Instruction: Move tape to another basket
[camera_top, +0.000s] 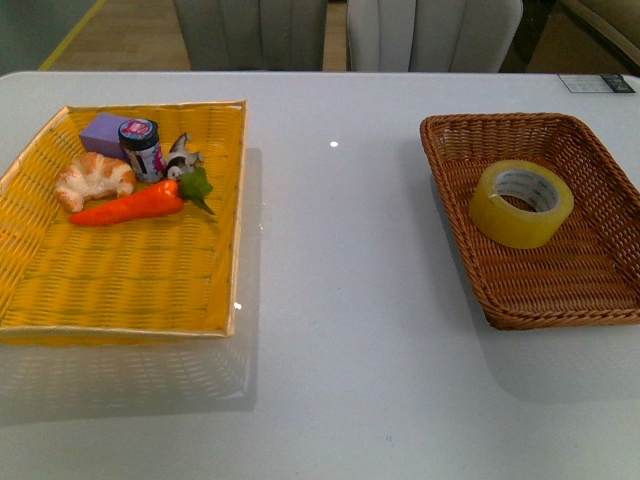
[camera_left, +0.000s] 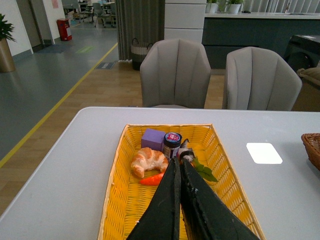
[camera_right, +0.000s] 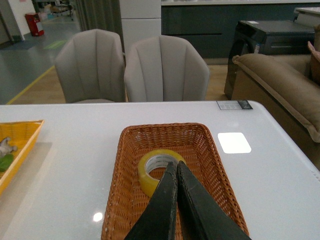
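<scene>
The yellowish tape roll (camera_top: 521, 203) with its white core lies tilted in the brown wicker basket (camera_top: 600, 285) at the right of the white table. In the right wrist view the tape (camera_right: 150, 170) sits in the basket (camera_right: 205, 170) just beyond my right gripper (camera_right: 175, 164), which is shut and empty short of the basket. My left gripper (camera_left: 178, 161) is shut and empty short of the yellow woven tray (camera_left: 120, 200). Neither arm shows in the front view.
The yellow tray (camera_top: 120, 290) at the left holds a croissant (camera_top: 93, 177), a toy carrot (camera_top: 135, 205), a purple block (camera_top: 105, 131), a small jar (camera_top: 141, 148) and a small dark-and-white item (camera_top: 183, 155). Grey chairs (camera_top: 430, 30) stand behind the table.
</scene>
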